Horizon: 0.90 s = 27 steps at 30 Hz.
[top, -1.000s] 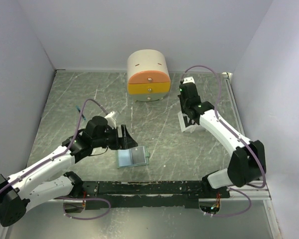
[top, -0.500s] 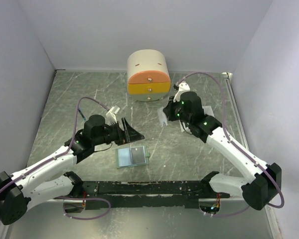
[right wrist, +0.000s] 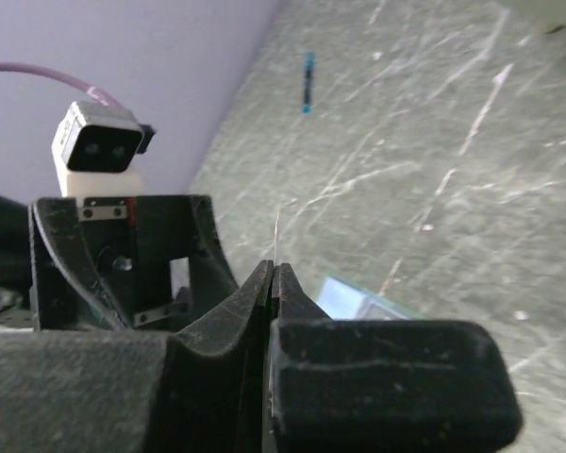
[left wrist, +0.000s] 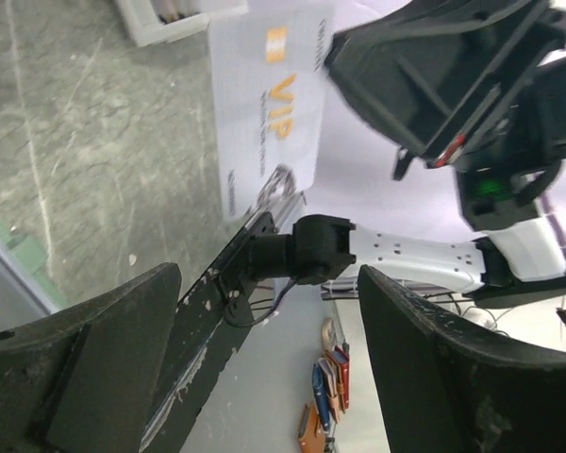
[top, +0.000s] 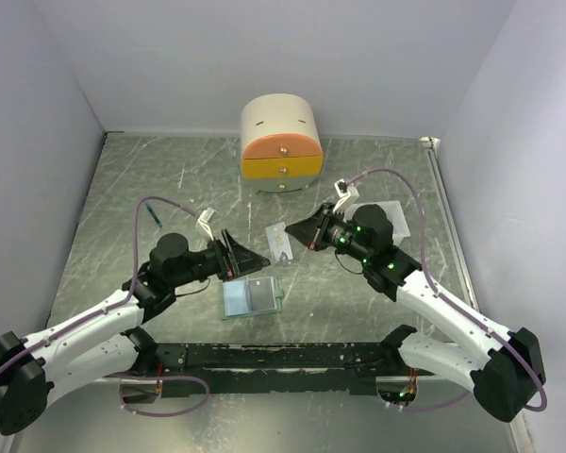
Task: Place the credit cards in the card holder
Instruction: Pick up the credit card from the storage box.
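Swinging in from the tray, the right claw has come to mid-table with a card. The left claw has turned to face it. The right claw is pinched fully shut on one edge of the pale card, which hangs in the air just beyond the far edge of the holder. The left claw gapes wide and holds nothing. The holder lies open on the table, blue pockets up, between the arms' bases and the card.

My worry is the thin edge grip. If the right claw lets go before the left has closed, the card drops. If it lands flat, it would be hard to lift. The two claws are close and could knock together.

A drawer box stands well behind, and a small blue stick lies far left. Nothing lies between card and holder.
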Tool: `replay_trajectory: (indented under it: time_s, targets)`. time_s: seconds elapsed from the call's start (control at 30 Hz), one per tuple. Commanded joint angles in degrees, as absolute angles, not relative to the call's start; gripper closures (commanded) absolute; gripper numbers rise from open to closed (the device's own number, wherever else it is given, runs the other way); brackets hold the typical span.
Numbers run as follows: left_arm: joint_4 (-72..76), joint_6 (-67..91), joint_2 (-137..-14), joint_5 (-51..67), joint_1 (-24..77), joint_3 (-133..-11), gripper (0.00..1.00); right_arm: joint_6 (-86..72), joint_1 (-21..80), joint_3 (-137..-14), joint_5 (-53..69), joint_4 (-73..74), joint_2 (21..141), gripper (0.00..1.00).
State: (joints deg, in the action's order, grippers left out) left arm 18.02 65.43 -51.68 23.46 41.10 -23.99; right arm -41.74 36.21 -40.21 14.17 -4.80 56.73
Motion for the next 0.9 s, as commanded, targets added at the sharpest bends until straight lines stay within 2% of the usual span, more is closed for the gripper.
replay_trajectory:
  time_s: [0.0,0.2,0.33,0.5,0.6,0.67,0.8,0.87]
  targets:
    - [28.2,67.1,-51.1,23.9,41.4,-23.5,0.14,-51.8,37.5,-36.1,20.1,-17.6,55.8,1.00]
    - [30.6,67.8,-52.9,24.9,41.4,-23.1,0.19,-55.6,40.0,-33.8,20.7,-23.2,57.3,1.00]
    - [33.9,69.2,-51.5,24.3,41.4,-20.8,0.33,-56.1,41.1,-33.4,20.5,-23.5,58.0,1.00]
    - [35.5,69.2,-50.4,24.9,41.3,-19.3,0.63,-55.5,41.3,-33.5,20.7,-22.0,57.4,1.00]
    - [36.2,69.7,-50.2,25.7,41.3,-18.5,0.92,-55.1,41.3,-34.0,21.6,-20.9,57.3,1.00]
    - [35.4,69.3,-49.6,26.2,41.4,-18.3,0.93,-55.2,41.3,-34.0,22.6,-20.7,57.3,0.92]
    - [34.5,68.0,-47.7,27.5,41.3,-17.5,0.93,-53.4,41.3,-35.1,24.5,-17.2,57.1,0.69]
    - [32.3,67.4,-46.6,27.5,41.4,-17.6,0.93,-52.4,41.3,-35.7,24.7,-15.7,57.1,0.66]
